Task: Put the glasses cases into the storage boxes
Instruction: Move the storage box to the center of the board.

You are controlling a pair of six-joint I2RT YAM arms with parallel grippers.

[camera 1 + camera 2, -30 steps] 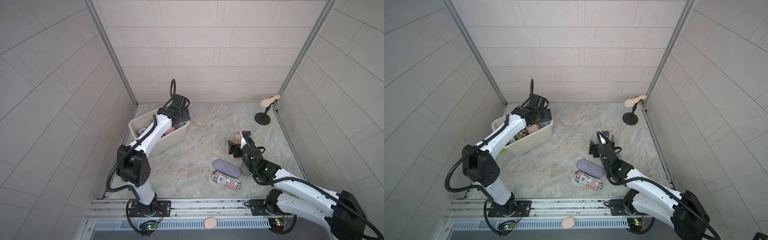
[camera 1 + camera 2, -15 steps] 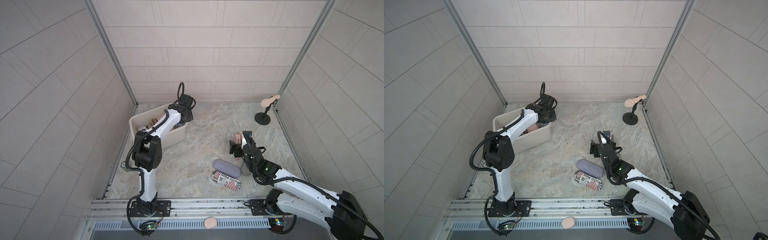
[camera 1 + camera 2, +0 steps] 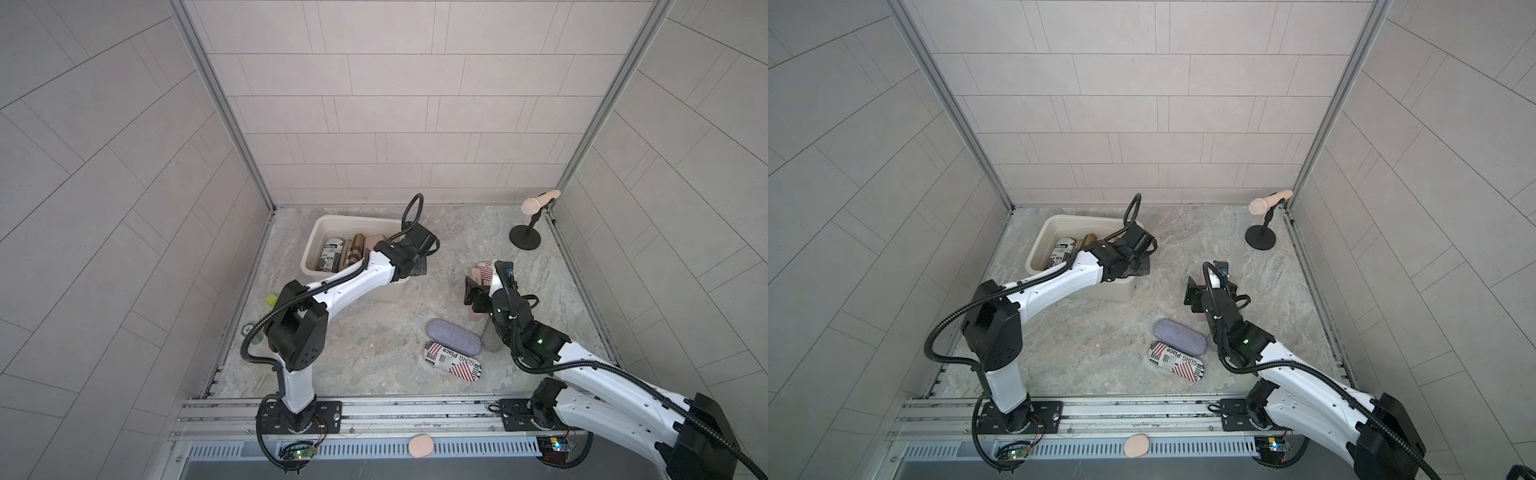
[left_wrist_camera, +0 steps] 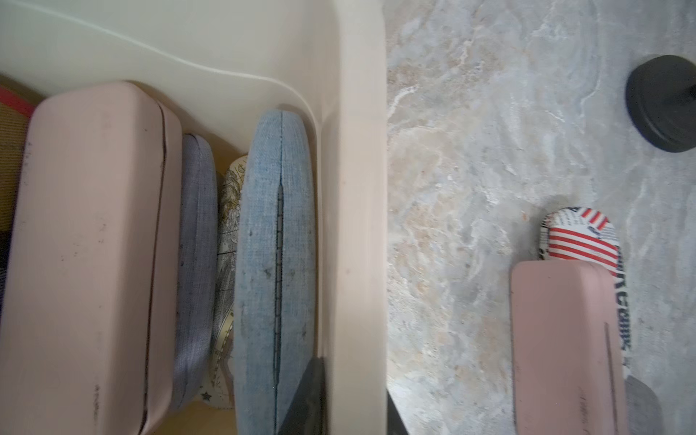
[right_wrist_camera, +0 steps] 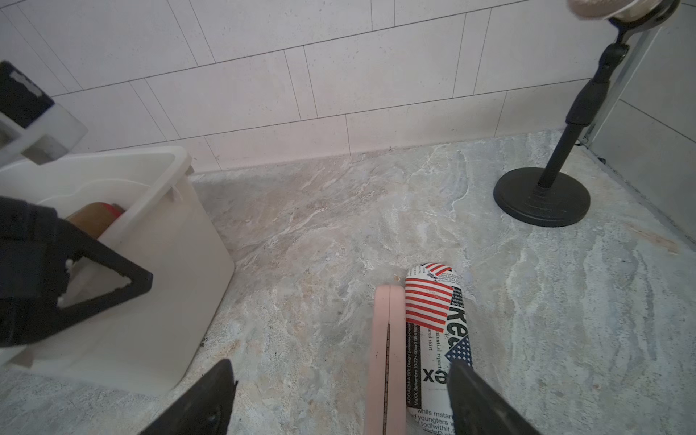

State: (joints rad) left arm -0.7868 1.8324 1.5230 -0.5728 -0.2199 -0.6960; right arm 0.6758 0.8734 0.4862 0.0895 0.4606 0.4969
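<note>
While the bin holds several cases on edge, the left gripper is clamped on its side, likely steadying it; the right gripper, jaws apart, hangs over a pink case and a flag case on the floor, seemingly to take 1.

The right gripper, jaws wide, straddles a pink case beside a flag-print case, near a cream bin.

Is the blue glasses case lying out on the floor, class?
No: in the left wrist view the blue case stands on edge inside the box, against its wall.
</note>
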